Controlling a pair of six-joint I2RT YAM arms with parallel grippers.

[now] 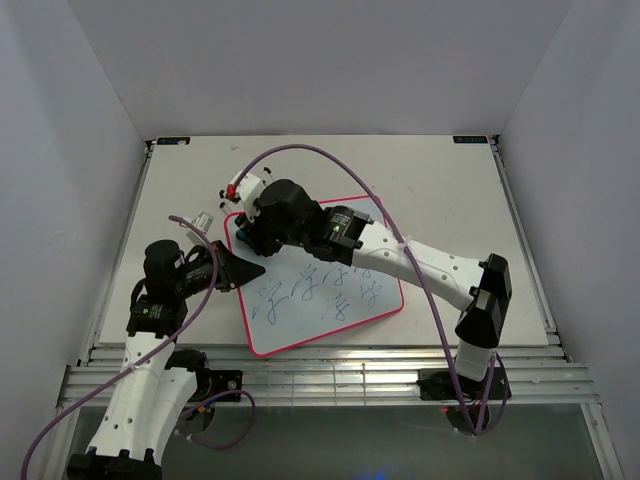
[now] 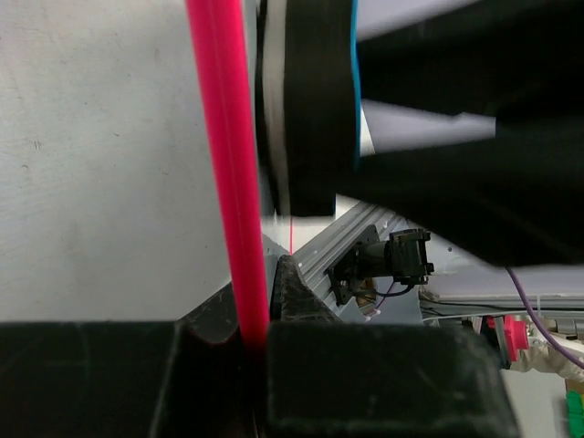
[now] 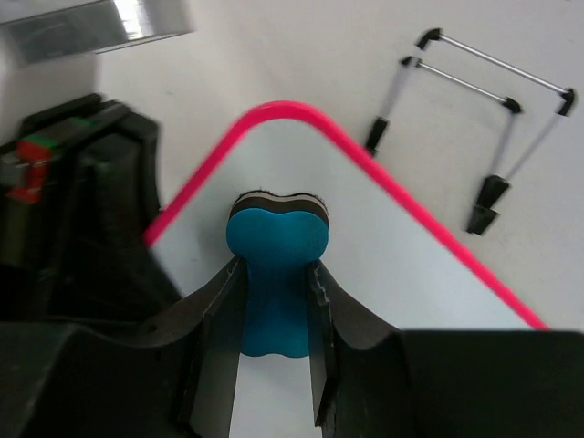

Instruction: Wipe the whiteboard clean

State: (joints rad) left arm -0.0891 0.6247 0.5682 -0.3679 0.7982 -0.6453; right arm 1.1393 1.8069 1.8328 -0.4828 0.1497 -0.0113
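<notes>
The whiteboard (image 1: 295, 325), white with a pink-red frame, is held up above the table and bears blue scribbles (image 1: 325, 290) in its middle. My left gripper (image 1: 252, 270) is shut on its left frame edge; in the left wrist view the pink frame (image 2: 224, 164) runs down between my clamped fingers (image 2: 292, 292). My right gripper (image 1: 243, 235) is shut on a blue bone-shaped eraser (image 3: 276, 246) and holds it on the board surface (image 3: 411, 283) just inside the far-left corner (image 3: 292, 111). The eraser's blue edge also shows in the left wrist view (image 2: 354, 91).
A thin wire stand with black feet (image 3: 484, 100) lies on the table just beyond the board's far corner. The left arm's wrist camera mount is left of the board. Purple cables loop over both arms. An aluminium rail (image 1: 330, 365) runs along the table's near edge.
</notes>
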